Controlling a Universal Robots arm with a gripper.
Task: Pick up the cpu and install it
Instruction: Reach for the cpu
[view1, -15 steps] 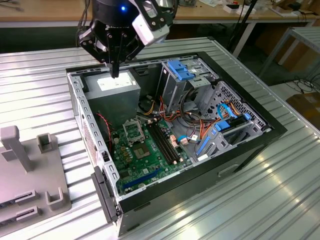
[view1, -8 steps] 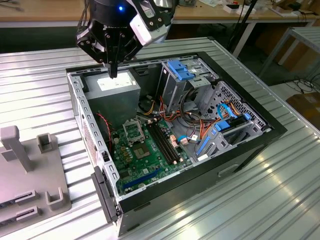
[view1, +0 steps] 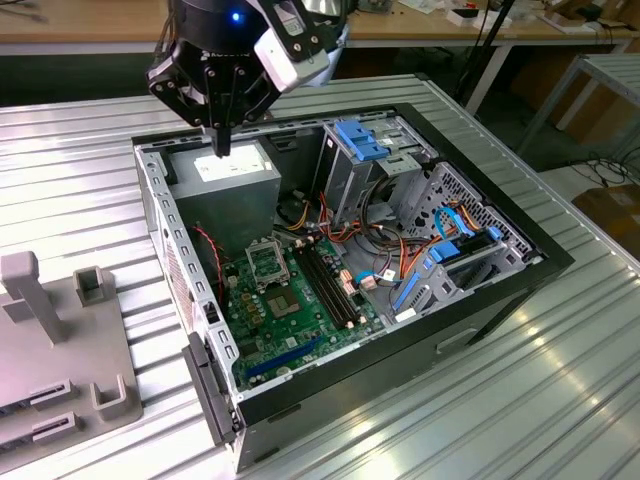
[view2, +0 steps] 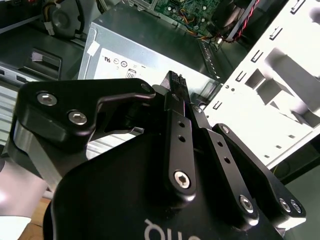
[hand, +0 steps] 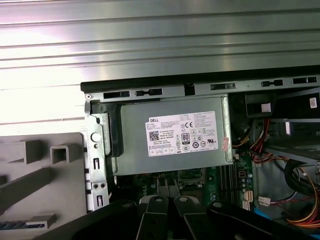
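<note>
Overhead, the arm hangs at the back corner of the open case (view1: 540, 262), on the exterior view's left. The pincer (view1: 222, 148) points straight down, just above the power supply (view1: 225, 190) and not touching it. Its fingers are pressed together into one tip in the exterior view and in the second wrist view (view2: 175, 82). The cpu is not held. The socket is on the green board (view1: 290, 320), lower in the case and well apart from the pincer. The case lies on a ribbed metal tabletop (view1: 80, 150). A grey fixture (view1: 70, 350) is beside it on the exterior view's left. A wooden bench (view1: 100, 30) runs behind, and a cardboard box (view1: 612, 212) is on the floor.
</note>
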